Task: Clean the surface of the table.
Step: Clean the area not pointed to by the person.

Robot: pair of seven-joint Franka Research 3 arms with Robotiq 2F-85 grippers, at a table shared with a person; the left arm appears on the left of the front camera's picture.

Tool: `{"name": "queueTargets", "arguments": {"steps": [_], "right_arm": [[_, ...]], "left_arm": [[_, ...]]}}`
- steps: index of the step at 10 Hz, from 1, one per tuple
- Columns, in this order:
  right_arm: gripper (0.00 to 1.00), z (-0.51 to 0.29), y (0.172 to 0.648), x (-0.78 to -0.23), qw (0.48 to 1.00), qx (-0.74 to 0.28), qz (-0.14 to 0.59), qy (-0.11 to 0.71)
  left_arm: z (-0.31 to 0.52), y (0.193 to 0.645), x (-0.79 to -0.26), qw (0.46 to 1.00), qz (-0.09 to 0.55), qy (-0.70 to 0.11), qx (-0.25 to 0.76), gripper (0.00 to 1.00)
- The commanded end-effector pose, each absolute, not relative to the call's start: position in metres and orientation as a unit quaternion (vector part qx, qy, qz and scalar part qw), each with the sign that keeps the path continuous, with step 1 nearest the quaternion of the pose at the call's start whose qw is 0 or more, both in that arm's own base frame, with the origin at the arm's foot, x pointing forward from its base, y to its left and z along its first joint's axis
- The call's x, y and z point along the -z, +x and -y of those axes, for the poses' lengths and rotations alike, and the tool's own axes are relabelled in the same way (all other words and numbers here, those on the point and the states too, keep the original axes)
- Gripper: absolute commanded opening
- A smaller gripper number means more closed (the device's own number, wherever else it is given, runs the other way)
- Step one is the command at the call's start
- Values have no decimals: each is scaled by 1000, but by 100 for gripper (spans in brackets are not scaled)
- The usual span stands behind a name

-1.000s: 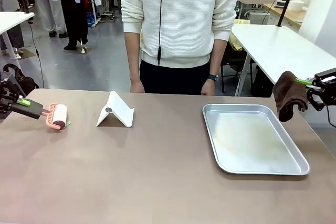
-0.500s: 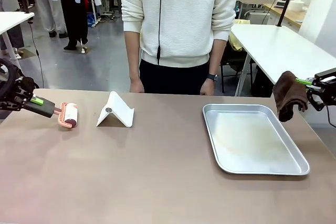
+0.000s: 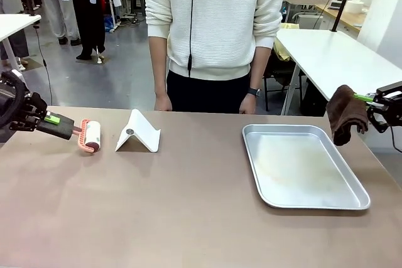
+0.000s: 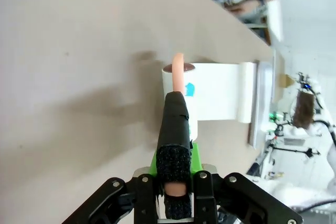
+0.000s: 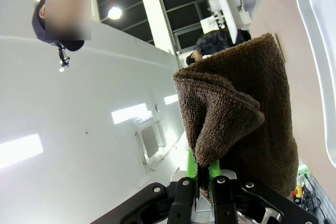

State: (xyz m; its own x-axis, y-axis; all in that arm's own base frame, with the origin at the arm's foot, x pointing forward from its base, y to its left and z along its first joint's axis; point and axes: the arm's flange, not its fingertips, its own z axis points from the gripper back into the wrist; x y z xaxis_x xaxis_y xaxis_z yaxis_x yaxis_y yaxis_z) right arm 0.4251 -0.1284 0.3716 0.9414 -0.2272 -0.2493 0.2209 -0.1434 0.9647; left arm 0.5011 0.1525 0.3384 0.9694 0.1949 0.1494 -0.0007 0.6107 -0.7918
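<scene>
The brownish-taupe table [image 3: 176,205] spans the front view. My left gripper [image 3: 55,125] is shut on the black handle of a lint roller [image 3: 90,135], whose white roll in a salmon frame rests on the table at far left. In the left wrist view the lint roller [image 4: 178,95] points away from the gripper [image 4: 176,195], just short of the white stand [image 4: 220,98]. My right gripper [image 3: 370,100] is held above the table's right edge, shut on a brown cloth [image 3: 345,114]. In the right wrist view the brown cloth [image 5: 236,114] hangs from the gripper [image 5: 205,179].
A folded white stand [image 3: 138,132] sits just right of the roller. A shallow silver tray [image 3: 301,166] lies at the right. A person in a white sweater [image 3: 217,23] stands at the far edge, hands down. A white table [image 3: 339,58] stands behind on the right.
My left gripper has pushed the lint roller rightward along the table, closer to the white stand. The right arm and its cloth have not moved.
</scene>
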Motion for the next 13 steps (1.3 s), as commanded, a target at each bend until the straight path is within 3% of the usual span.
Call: {"name": "queueTargets", "arguments": {"steps": [1,3,7,8,10,13], "right_arm": [[0,129,423,-378,651,170,-3,740],[0,129,423,-378,651,170,-3,740],[0,129,423,-378,651,170,-3,740],[0,129,423,-378,651,170,-3,740],[0,129,423,-378,651,170,-3,740],[0,129,423,-378,651,170,-3,740]], "left_arm": [[-157,457,-369,845,168,-508,4,22],[-172,412,-398,811,218,-541,46,22],[-212,338,-414,770,212,-595,87,22],[-225,320,-409,766,183,-612,76,22],[-239,307,-390,775,151,-609,72,22],[-232,305,-396,774,165,-608,60,22]]}}
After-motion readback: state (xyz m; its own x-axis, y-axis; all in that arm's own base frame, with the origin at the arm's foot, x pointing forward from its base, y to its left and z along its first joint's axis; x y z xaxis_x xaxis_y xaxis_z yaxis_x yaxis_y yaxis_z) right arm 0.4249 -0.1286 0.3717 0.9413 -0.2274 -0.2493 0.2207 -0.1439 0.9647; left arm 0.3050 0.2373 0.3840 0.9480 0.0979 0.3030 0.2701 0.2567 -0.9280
